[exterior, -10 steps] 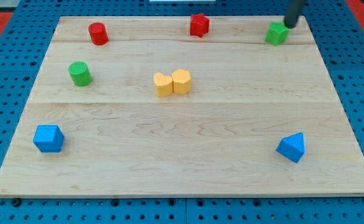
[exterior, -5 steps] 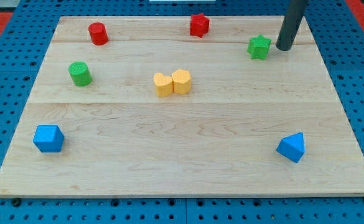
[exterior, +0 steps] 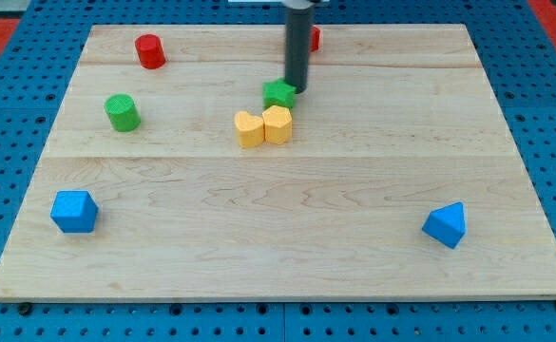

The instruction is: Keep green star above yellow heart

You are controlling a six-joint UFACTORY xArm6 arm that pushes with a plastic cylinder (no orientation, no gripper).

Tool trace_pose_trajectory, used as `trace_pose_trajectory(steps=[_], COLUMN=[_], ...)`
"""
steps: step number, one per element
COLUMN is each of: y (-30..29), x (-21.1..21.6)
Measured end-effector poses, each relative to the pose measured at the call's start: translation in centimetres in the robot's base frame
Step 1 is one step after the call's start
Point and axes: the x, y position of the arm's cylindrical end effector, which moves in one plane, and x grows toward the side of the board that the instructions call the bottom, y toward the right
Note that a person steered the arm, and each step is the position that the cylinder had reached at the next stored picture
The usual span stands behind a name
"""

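Observation:
The green star (exterior: 278, 94) lies just above the yellow pair at the board's middle, touching or nearly touching the yellow hexagon (exterior: 278, 124). The yellow heart (exterior: 248, 129) sits against the hexagon's left side, down and to the left of the star. My tip (exterior: 297, 88) stands at the star's upper right edge, in contact with it or very close. The rod rises straight to the view's top.
A red cylinder (exterior: 149, 50) is at top left. A red star (exterior: 313, 38) is partly hidden behind the rod. A green cylinder (exterior: 122, 112) stands at left. A blue cube (exterior: 74, 211) is at bottom left, a blue pyramid-like block (exterior: 446, 225) at bottom right.
My tip has swept from the board's top right toward the middle, pushing the green star left and down until it sits just above the yellow blocks.

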Motion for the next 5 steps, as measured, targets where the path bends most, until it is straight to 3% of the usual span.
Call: trace_pose_trajectory(steps=[4,5], y=[-1.5,3.5], x=[1.7,0.3])
